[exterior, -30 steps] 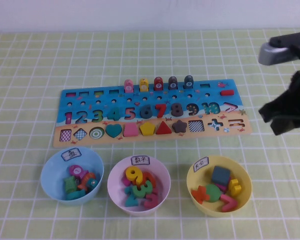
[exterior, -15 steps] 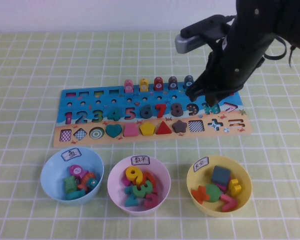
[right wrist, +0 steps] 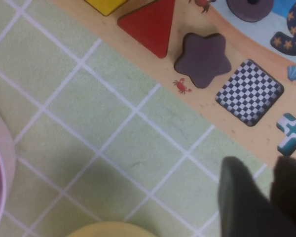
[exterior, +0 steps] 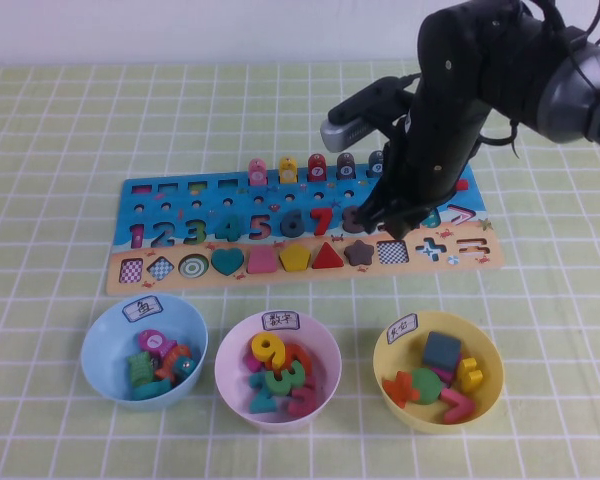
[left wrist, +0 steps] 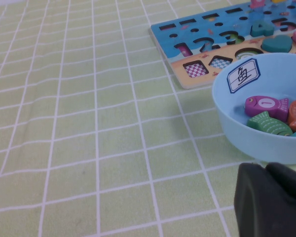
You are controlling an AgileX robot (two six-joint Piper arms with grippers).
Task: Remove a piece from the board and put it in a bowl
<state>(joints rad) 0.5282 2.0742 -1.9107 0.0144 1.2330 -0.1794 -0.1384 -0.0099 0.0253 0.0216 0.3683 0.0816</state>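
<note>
Hovering above the right half of the puzzle board (exterior: pixel 305 225), the right hand (exterior: pixel 378 222) hangs at the end of its black arm, just above the numbers row near the 8 and 9; whether it is open or closed cannot be told, as only the dark finger bodies (right wrist: pixel 246 202) show in the right wrist view. The purple-brown star piece (exterior: pixel 359 252) sits seated in its recess on the tan strip, between the red triangle (exterior: pixel 327 257) and the checkered square recess (exterior: pixel 392 251), just below the hand and not touched by it. In the right wrist view the star (right wrist: pixel 203 58) stands proud of the board, with the triangle beside it. The pale yellow bowl (exterior: pixel 390 352) stands on the checked green surface (exterior: pixel 60 120) near the board's right end, on the robot's side; it holds a dark blue block (exterior: pixel 441 351), an orange-red star-like piece (exterior: pixel 398 387) and other coloured pieces. A pink bowl (exterior: pixel 232 352) of numbers stands to its left, and a light blue bowl (exterior: pixel 102 340) of fish pieces further left. The left hand (left wrist: pixel 271 200) is held above the table beside the light blue bowl (left wrist: pixel 227 123), away from the board; its state cannot be told.
</note>
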